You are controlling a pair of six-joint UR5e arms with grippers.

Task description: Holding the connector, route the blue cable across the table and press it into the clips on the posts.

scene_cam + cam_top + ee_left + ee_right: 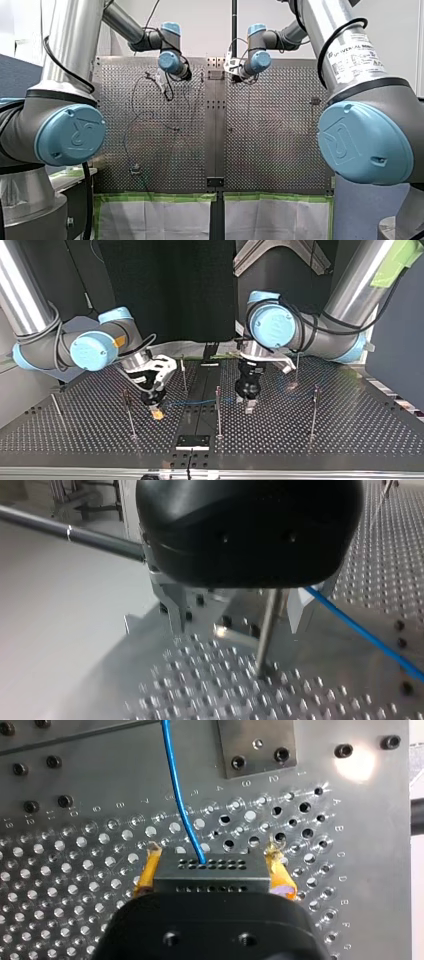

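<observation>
My right hand (213,851) grips the connector (212,870); the blue cable (172,780) runs from it toward my open left hand (235,625), beside a post (267,630).

A thin post (218,407) stands between my left gripper (245,405) and the connector (210,870) clamped in my right gripper (157,412); bare table (350,435) lies beyond the post.

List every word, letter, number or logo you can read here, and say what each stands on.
"UNIVERSAL ROBO", cut off: label on my right arm; finer print below unreadable.
"A", "B", "C", "D", "E", "F": engraved on the perforated table beside its hole rows.
Engraved numbers along its columns: too blurred.
</observation>
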